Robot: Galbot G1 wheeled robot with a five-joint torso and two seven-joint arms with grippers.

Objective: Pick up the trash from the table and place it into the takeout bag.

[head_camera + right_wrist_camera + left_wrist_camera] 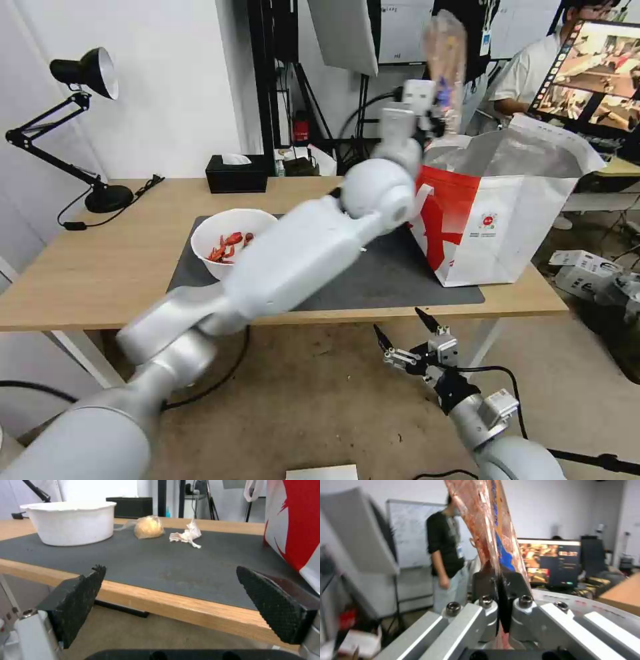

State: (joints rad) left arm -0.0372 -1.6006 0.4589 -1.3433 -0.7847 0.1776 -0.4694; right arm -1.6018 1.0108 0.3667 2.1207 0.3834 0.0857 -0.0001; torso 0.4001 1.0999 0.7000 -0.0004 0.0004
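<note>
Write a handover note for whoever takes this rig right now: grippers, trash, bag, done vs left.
Left gripper: shut on the clear plastic wrapper, held up beside the takeout bag at its open top, not yet inside.
Right gripper: open, empty, parked just above table height, off the front edge.
On the mat: white bowl of crayfish shells, wrapped beige lump, crumpled tissue.
Done: wrapper lifted.
Left: wrapper into bag, then the bowl, lump and tissue.

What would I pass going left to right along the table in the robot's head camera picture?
Black desk lamp → black tissue box → white bowl of red shells → left gripper holding a wrapper aloft → takeout bag.
</note>
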